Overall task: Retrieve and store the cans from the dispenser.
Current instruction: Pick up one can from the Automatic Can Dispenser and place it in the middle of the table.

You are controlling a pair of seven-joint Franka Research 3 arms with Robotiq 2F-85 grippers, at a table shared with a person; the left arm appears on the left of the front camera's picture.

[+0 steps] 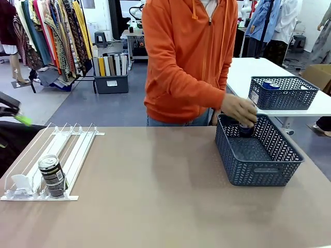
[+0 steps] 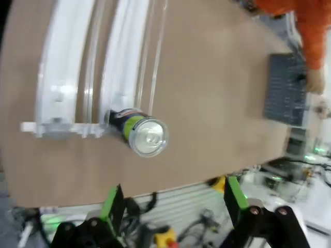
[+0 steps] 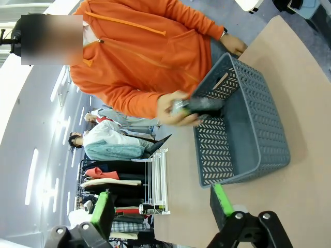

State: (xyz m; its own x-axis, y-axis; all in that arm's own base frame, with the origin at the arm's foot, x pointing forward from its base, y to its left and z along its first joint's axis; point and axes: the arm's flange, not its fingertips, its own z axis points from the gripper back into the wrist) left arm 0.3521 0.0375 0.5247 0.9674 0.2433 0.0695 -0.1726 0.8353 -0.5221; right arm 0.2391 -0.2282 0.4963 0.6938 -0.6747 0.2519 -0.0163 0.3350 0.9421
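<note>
One black can point(image 1: 52, 175) with a green-yellow band stands at the front stop of the white dispenser point(image 1: 77, 150) on the table's left. In the left wrist view that can point(image 2: 140, 133) lies just ahead of my open left gripper point(image 2: 173, 199), apart from it, on the dispenser point(image 2: 67, 77). My left gripper point(image 1: 14, 113) hovers at the picture's left edge left of the rack. The person's hand point(image 1: 239, 109) lowers a dark can point(image 1: 246, 129) into the dark mesh basket point(image 1: 269, 168). My right gripper point(image 3: 163, 206) is open and empty, facing the basket point(image 3: 258, 150) and the held can point(image 3: 199, 106).
A second mesh basket point(image 1: 287, 98) with cans sits on a white table behind the person in the orange hoodie point(image 1: 186, 57). Bare brown tabletop point(image 1: 150, 181) lies between dispenser and basket. Clothes racks stand in the background.
</note>
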